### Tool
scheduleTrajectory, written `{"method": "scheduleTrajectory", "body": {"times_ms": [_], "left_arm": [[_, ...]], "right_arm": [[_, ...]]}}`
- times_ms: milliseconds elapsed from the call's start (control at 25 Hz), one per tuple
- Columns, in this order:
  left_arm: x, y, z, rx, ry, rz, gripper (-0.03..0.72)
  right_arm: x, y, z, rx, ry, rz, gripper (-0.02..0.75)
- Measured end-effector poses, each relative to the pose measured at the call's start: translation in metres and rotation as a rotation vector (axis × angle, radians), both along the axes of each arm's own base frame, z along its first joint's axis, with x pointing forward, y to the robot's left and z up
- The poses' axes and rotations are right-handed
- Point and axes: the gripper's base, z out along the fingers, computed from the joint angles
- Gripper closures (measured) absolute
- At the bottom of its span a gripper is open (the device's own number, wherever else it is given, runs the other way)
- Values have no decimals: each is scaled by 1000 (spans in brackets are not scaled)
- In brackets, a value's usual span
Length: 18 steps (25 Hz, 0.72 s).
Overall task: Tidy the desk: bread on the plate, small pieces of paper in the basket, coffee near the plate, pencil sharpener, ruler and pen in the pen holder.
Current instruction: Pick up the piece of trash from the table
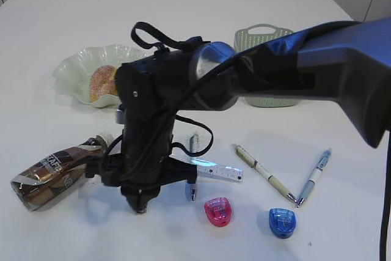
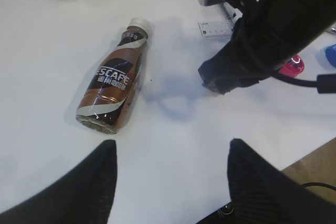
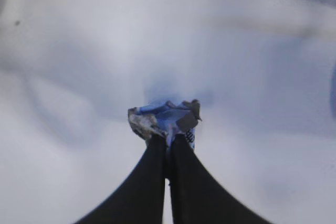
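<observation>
Crumpled paper scrap (image 3: 164,120) is sitting pinched in the right gripper (image 3: 169,142) — jaws clamping it near the desk's (image 1: 61,22) front edge. Left gripper (image 2: 170,153) is hanging wide over the coffee (image 2: 113,85) lying there — bread (image 1: 102,82) is resting on the plate (image 1: 70,68).

The right arm (image 1: 293,68) reached across from the right edge to left of centre, its wrist bent straight down — the right gripper (image 3: 168,142) pointed at the surface, its fingers (image 3: 149,182) pressed together on a crumpled scrap. The left gripper (image 2: 170,169) hung above the surface, its two fingers (image 2: 94,182) spread wide, gripping nothing.
</observation>
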Motion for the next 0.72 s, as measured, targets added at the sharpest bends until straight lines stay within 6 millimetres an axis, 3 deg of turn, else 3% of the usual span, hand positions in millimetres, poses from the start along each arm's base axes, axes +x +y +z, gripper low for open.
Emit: {"method": "scheduleTrajectory", "body": {"times_ms": [240,440,480,600,720], "left_arm": [[0,0,0,-2,1,0,222],[0,0,0,-2,1,0,222],[0,0,0,-2,1,0,222],[0,-1,0,-10,3,-1,222],[0,-1,0,-12,4,-1,222]], "right_arm": [[-13,12,25,43,-55,84,722],[2,16,62,41,-204,160,722],[2,16,62,41,-204,160,722],[18,15,96,42,-315,202,722],[31,8,113,51,-368,224,722]]}}
